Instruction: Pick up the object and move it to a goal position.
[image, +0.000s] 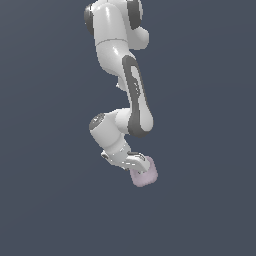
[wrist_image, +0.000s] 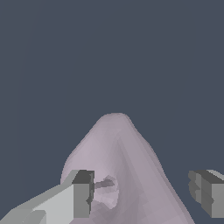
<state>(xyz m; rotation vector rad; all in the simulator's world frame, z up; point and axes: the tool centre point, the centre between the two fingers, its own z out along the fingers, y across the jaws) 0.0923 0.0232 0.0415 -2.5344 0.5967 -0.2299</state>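
The object is a small pale pink-lilac block with rounded corners (image: 145, 176), resting on the dark grey floor just below the end of the white arm. In the wrist view the block (wrist_image: 122, 153) fills the lower middle, with a small dimple near one finger. My gripper (image: 139, 165) is tilted and right over the block. In the wrist view my gripper (wrist_image: 144, 192) has its fingers on either side of the block. One fingertip (wrist_image: 83, 192) overlaps the block's side. The other fingertip (wrist_image: 208, 192) stands a small gap away. The jaws are open but look narrower than the block.
A plain dark grey floor (image: 50, 210) surrounds the block in both views. The white arm's links (image: 135, 95) rise above the gripper towards the top of the exterior view. No other objects show.
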